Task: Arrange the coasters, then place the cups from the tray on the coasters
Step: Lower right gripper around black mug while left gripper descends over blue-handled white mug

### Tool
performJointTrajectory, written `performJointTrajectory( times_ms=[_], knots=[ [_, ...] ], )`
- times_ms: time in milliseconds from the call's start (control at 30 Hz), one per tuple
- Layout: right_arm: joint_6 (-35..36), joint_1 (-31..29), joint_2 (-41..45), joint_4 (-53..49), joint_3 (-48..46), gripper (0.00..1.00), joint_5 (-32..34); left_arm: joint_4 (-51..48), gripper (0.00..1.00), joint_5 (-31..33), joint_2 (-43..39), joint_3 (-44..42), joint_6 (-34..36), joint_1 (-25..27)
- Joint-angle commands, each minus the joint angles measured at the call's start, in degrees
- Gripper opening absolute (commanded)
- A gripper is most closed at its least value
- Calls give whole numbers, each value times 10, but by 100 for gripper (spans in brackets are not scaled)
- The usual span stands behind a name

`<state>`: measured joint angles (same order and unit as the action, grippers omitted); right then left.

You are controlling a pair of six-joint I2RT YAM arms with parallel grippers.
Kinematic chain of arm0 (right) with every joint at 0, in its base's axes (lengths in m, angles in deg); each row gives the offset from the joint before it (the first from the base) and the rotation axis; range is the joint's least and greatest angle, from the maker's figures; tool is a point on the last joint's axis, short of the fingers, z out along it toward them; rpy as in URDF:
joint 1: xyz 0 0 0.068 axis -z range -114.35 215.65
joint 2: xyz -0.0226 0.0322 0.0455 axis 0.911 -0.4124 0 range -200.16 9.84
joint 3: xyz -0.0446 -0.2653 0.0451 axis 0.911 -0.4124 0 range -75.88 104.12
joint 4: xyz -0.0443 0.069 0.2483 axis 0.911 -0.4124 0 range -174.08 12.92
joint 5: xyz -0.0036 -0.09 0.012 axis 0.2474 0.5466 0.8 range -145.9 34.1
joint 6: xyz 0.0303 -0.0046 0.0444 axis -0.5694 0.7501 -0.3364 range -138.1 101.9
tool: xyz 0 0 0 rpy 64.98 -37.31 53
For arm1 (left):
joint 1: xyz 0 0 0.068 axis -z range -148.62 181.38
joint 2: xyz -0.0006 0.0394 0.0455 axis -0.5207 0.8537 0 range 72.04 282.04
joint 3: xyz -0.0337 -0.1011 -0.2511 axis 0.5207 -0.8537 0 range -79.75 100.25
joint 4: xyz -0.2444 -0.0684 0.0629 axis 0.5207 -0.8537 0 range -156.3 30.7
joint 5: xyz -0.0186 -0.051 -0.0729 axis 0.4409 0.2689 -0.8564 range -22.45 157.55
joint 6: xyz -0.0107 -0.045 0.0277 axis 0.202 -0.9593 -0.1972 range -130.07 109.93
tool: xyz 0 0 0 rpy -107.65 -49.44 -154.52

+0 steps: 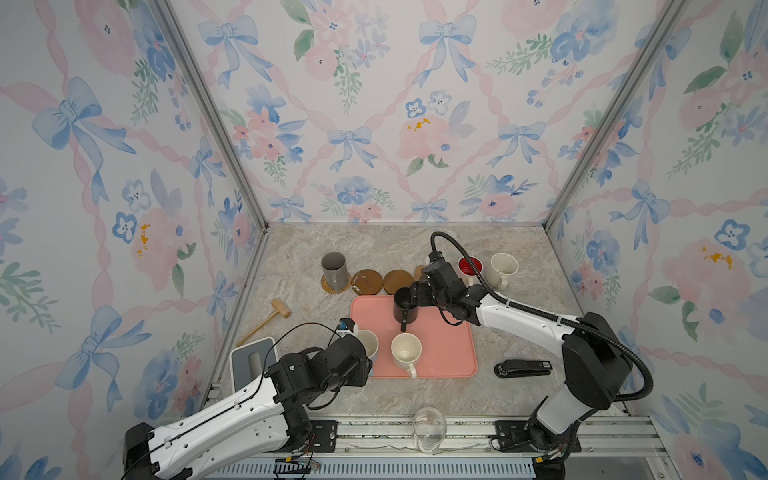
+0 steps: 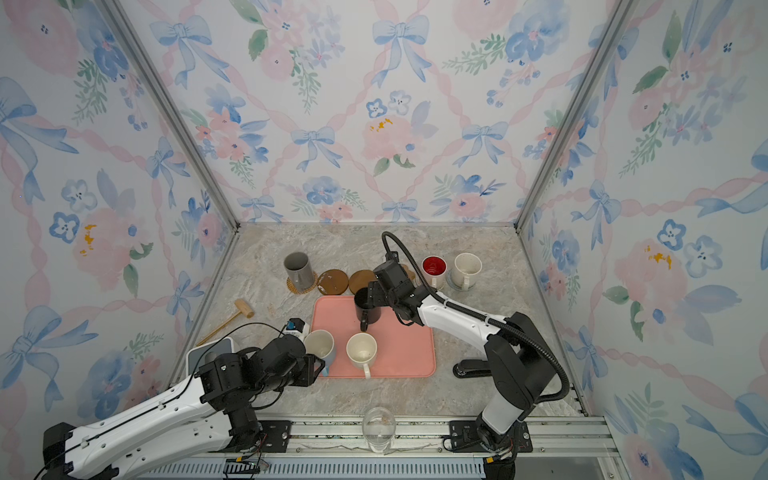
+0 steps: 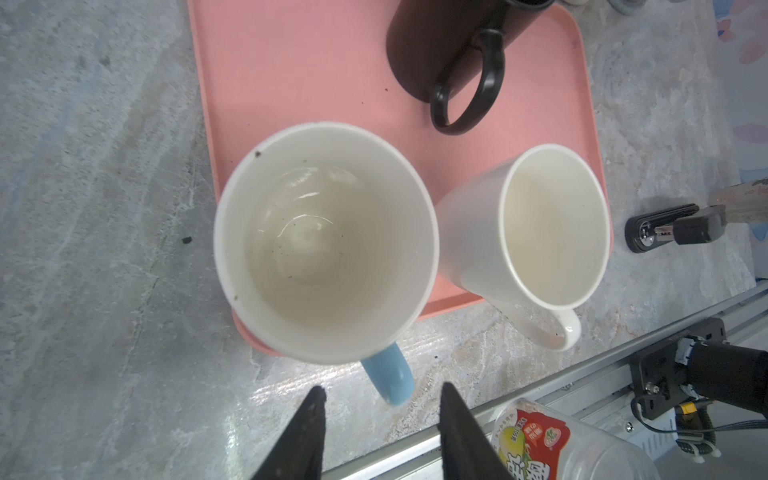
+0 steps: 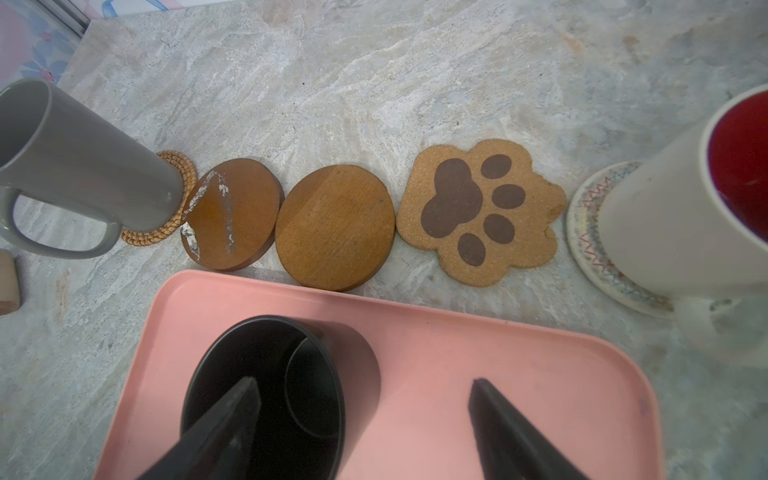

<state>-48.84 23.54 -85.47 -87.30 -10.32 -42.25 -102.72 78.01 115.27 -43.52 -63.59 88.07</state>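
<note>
Right jaws are hovering open, straddling black mug's [image 4: 270,349] wall on tray [image 4: 498,332]; closing off-centre risks tipping it. Left jaws are hovering open by blue mug's [image 3: 324,241] handle, gripping nothing.

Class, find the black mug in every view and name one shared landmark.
Top view: black mug near far edge of pink tray.
Top view: same place.
Left wrist: partly cut off, handle toward camera.
Right wrist: close up, mouth showing.
Shared landmark: the pink tray.
</note>
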Motion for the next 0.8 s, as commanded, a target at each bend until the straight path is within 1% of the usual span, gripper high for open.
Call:
performJointTrajectory(
  times_ms=[0,300,467,767],
  knots=[
    [-7,5,-9,4,17,82,-7,-10,42,14,10,2,-8,4],
    [-8,3,2,-6,10,82,10,-9,43,15,28,9,-21,4],
    [-6,4,33,-8,-3,82,22,-8,43,24,36,10,-37,11],
    [-2,5,57,-12,-17,83,36,-8,45,35,85,21,-65,25]
  ],
)
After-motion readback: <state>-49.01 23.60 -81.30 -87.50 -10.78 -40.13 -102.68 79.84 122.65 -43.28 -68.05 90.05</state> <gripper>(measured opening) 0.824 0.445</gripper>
